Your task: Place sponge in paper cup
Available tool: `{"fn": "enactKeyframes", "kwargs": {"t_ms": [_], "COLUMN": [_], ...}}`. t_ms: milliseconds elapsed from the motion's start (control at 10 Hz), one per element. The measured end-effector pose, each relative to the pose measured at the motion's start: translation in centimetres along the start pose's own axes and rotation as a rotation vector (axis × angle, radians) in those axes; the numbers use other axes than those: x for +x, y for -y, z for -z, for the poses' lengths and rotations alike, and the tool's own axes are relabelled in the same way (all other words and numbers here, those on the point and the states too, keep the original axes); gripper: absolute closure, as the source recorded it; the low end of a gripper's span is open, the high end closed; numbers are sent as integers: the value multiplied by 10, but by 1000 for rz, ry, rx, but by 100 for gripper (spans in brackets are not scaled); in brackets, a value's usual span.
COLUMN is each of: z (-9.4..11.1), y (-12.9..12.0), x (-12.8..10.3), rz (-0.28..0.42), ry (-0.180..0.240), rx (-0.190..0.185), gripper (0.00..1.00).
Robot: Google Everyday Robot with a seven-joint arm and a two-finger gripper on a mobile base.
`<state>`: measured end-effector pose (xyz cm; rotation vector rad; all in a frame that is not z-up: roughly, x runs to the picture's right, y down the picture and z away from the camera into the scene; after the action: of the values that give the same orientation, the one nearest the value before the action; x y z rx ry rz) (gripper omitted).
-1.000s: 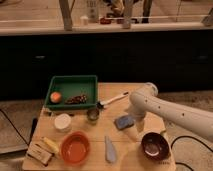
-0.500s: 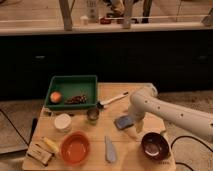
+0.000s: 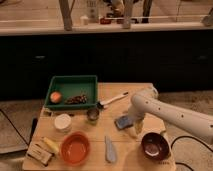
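Observation:
The sponge (image 3: 122,122), a small flat blue-grey pad, lies on the wooden table right of centre. The paper cup (image 3: 63,122), short, white and round, stands at the left of the table, well apart from the sponge. My gripper (image 3: 136,126) hangs down from the white arm (image 3: 170,116) that reaches in from the right. It sits right beside the sponge's right edge, low over the table. I cannot tell whether it touches the sponge.
A green tray (image 3: 72,78) at the back left holds an orange fruit (image 3: 55,96). A small metal cup (image 3: 92,115), a white-handled utensil (image 3: 113,100), an orange bowl (image 3: 75,148), a pale spatula-like piece (image 3: 110,150), a dark bowl (image 3: 154,146) and yellow-and-tan items (image 3: 42,149) also lie around.
The arm's end has dropped a little and shifted slightly left, bringing the gripper closer to the sponge. The objects have not moved.

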<state>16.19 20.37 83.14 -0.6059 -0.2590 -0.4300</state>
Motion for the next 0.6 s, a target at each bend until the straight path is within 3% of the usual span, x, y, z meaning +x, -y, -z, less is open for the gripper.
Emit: {"fn": "enactKeyframes", "kwargs": {"t_ms": [600], "z": [-4], "y": [0], "x": [0], "rz": [1], "ry": [21], "rx": [7], "gripper": [20]}}
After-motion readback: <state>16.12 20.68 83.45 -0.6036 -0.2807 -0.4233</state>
